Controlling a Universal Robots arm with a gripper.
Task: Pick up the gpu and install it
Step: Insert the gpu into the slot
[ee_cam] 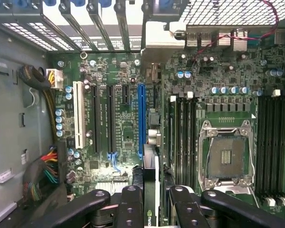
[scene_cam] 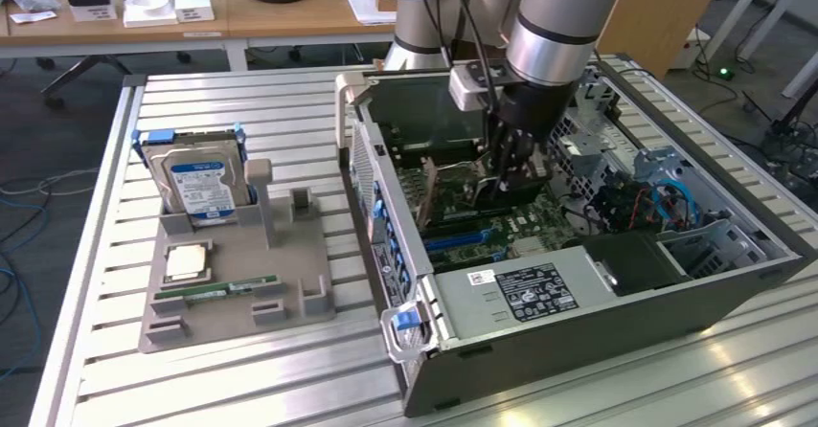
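**GPU held edge-down over the expansion slots**

The gripper is down inside the open computer case, its fingers clamped on the gpu. The card is held by its upper edge and hangs on edge, probably so its contacts face the motherboard.

From the wrist view the card runs parallel to the long blue slot and sits just beside it. Whether it touches the slot cannot be told; it looks not yet seated.

The narrow grip likely keeps the fingers clear of neighbouring slots.

Outside the case, the grey stand carries the hard drive and the RAM stick, well apart from the work.
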